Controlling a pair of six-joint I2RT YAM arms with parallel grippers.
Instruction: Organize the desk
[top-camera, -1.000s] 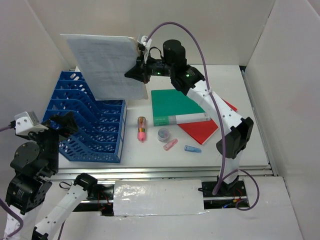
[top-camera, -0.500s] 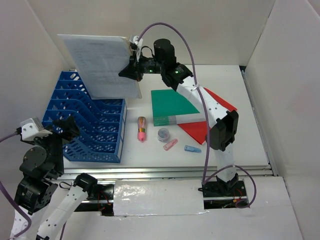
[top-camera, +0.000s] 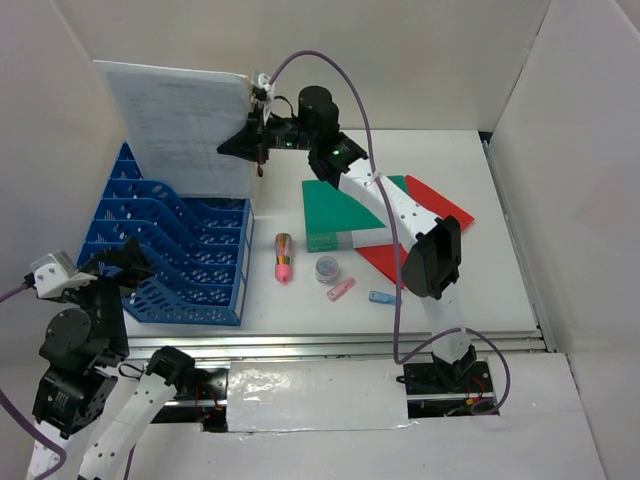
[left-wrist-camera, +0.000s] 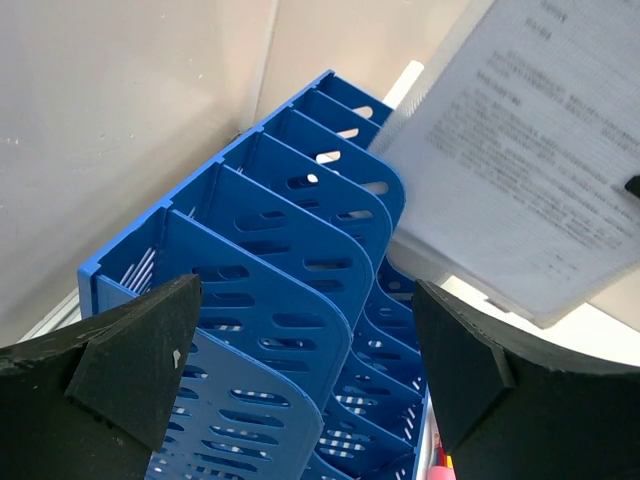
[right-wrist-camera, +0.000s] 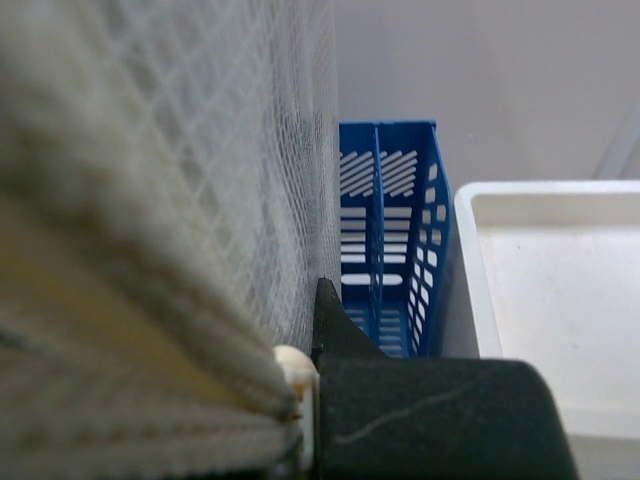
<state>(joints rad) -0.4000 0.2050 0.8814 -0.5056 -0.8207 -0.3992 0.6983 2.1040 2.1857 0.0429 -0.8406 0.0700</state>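
Note:
My right gripper is shut on the right edge of a clear mesh document pouch with a printed sheet inside. It holds the pouch upright above the back slots of the blue file rack. In the right wrist view the pouch fills the left side, pinched at my right gripper, with the rack below. My left gripper stands open at the rack's front left corner, holding nothing. Its view looks between the wide fingers at the rack's dividers and the pouch. The white desk carries everything.
A green folder lies over a red folder at mid-desk. In front of them are a pink and orange marker, a small round cap, a pink clip and a blue clip. White walls enclose three sides.
The right arm has carried the pouch to the left, over the rack. The left arm has shifted slightly lower at the rack's front corner.

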